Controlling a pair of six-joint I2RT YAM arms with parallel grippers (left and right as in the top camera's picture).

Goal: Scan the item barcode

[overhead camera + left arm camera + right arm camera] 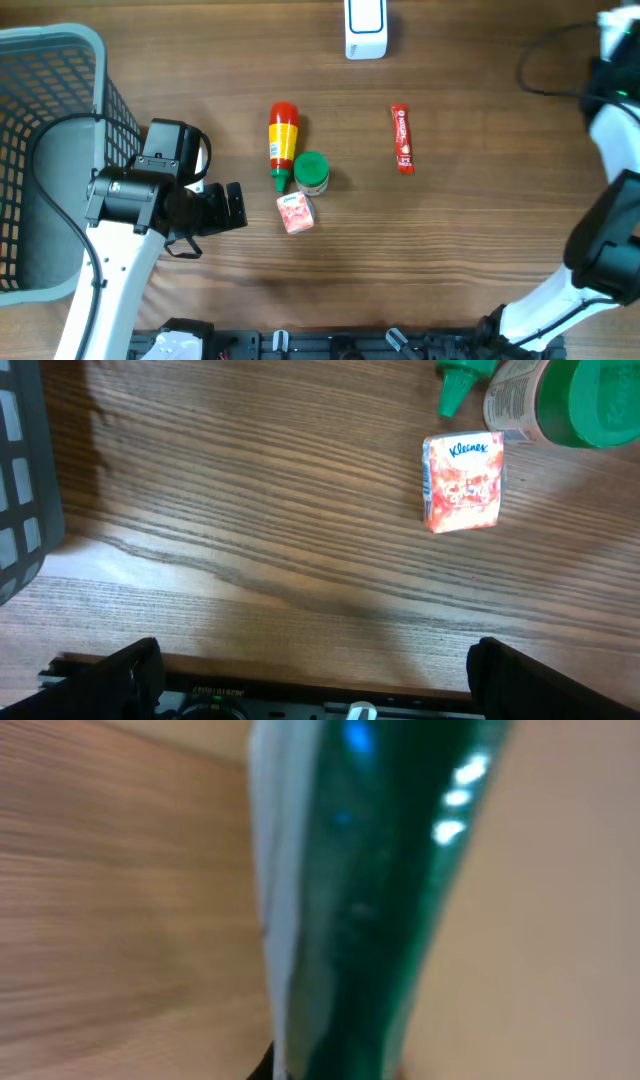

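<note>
Left end effector (235, 207), fingers spread wide and empty, hovers just beside the Kleenex pack (295, 213); right end effector (612, 25) pressed together.

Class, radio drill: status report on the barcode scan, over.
Left jaws open, short of Kleenex pack. Right jaws shut, far right. No item at white scanner yet. Green-lidded jar, sauce bottle crowd the pack.
</note>
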